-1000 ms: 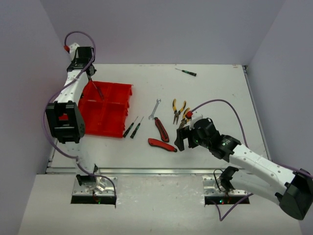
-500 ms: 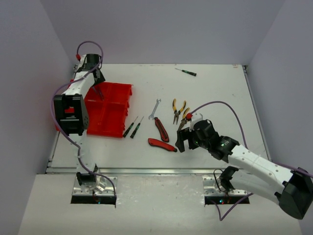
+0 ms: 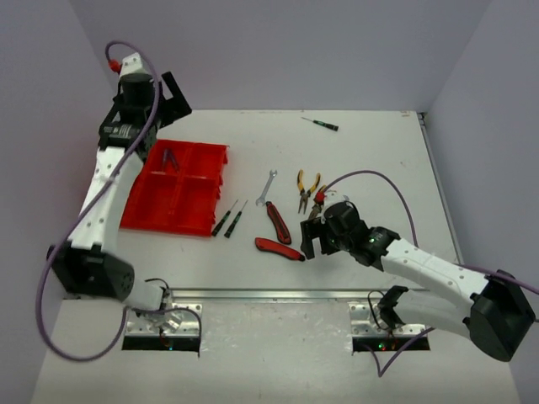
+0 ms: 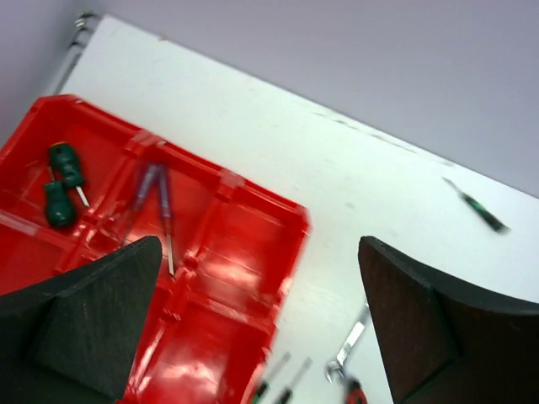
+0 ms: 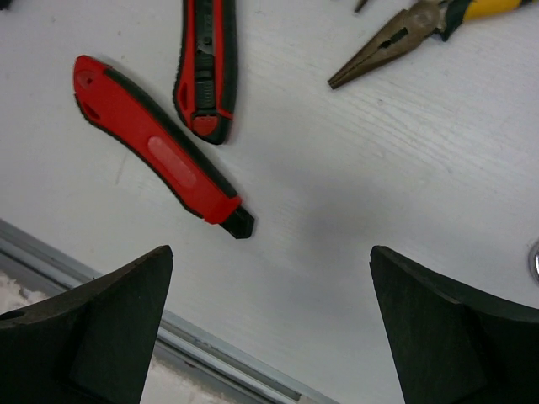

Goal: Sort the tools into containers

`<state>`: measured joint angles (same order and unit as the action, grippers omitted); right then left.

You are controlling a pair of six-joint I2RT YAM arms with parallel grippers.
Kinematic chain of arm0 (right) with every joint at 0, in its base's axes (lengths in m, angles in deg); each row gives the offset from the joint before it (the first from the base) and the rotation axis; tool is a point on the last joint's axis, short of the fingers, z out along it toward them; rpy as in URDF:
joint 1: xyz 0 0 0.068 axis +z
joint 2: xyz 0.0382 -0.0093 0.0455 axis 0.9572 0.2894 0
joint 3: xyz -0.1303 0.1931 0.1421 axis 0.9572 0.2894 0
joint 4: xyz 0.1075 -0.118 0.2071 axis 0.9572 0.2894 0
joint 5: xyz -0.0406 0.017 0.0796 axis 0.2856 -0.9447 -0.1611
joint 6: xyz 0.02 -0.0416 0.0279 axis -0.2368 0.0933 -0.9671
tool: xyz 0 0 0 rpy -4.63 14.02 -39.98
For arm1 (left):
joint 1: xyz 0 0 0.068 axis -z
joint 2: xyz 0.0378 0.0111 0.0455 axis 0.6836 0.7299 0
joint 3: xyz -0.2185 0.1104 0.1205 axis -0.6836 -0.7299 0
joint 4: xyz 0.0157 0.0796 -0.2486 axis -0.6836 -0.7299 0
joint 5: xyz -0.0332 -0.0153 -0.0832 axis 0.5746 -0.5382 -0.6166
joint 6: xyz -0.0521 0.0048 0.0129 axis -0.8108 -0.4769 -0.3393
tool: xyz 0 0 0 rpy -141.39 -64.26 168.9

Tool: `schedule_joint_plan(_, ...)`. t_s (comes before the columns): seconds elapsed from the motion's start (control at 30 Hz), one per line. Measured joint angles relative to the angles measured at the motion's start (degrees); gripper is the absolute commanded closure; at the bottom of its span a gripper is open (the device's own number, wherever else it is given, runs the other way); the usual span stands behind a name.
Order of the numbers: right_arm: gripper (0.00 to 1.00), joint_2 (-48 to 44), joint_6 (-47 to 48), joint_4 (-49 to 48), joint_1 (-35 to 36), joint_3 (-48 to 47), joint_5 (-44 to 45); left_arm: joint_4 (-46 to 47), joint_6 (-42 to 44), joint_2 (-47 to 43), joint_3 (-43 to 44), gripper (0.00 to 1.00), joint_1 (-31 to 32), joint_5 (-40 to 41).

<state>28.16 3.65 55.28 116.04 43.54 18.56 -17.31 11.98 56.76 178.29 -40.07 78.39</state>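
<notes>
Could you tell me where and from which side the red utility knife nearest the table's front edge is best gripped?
I would grip the red utility knife at mid-handle, coming straight down from above, jaws across its narrow width. It lies flat and diagonal on the table, its long sides clear of the second knife.

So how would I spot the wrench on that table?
Start at the red tray on the left of the table. Just right of it, past two small screwdrivers, lies the wrench. It is an all-silver tool, with no coloured handle.
</notes>
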Motion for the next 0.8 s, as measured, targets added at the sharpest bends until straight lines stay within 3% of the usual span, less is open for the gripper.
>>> schedule_joint_plan(0.13,0.01,3.4,1.6,-0.8,0.0,-2.9,-6.7,3.9,-0.6,-21.9,-14.3,0.00,2.8,-5.6)
schedule_joint_plan(0.3,0.01,18.4,6.3,3.8,1.7,-14.4,-9.7,6.9,-0.3,-44.8,-36.7,0.00,3.3,-12.9)
schedule_joint_plan(0.47,0.05,29.7,10.0,6.1,3.5,-20.2,-7.6,4.5,1.1,-49.1,-47.5,0.00,3.3,-14.3)
schedule_joint_plan(0.6,0.13,36.8,11.8,8.2,4.4,-22.3,-6.6,3.7,1.6,-48.7,-48.7,0.00,4.2,-15.7)
schedule_joint_plan(0.7,0.30,39.8,12.3,8.4,5.9,-24.3,-5.6,4.0,1.8,-48.7,-48.7,0.00,4.8,-16.6)
schedule_joint_plan(0.8,0.58,40.4,12.2,7.5,8.0,-24.5,-3.8,4.6,1.8,-48.8,-48.7,0.00,4.9,-17.8)
